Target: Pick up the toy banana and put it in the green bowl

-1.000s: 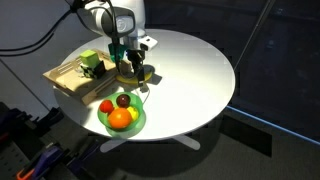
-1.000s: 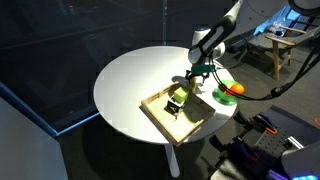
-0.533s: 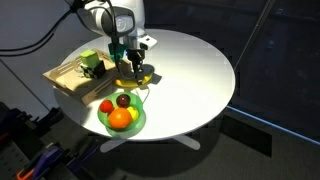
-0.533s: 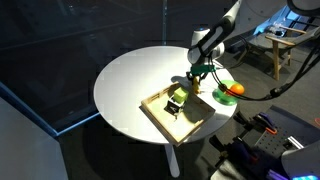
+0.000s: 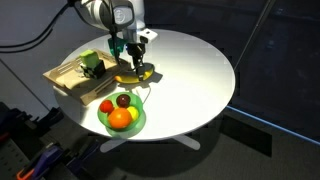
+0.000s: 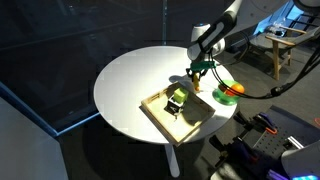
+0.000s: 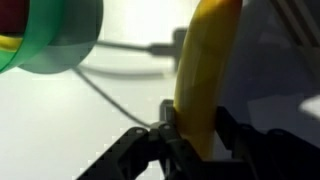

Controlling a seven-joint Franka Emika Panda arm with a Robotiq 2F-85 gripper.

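gripper (image 5: 131, 61) clamped tight on the banana (image 5: 134, 74), which is near the wooden tray (image 5: 62, 80), at or barely off the table (image 5: 195, 70) (can't tell), so grasp done, carry to green bowl (image 5: 141, 121) and release left

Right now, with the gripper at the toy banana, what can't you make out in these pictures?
Wrist view: toy banana, top cut off by the edge, lower end hidden by the gripper.
Wrist view: green bowl, blurred and cut by the left edge.
Both exterior views: black thing by the green block on the wooden tray, too small to name.
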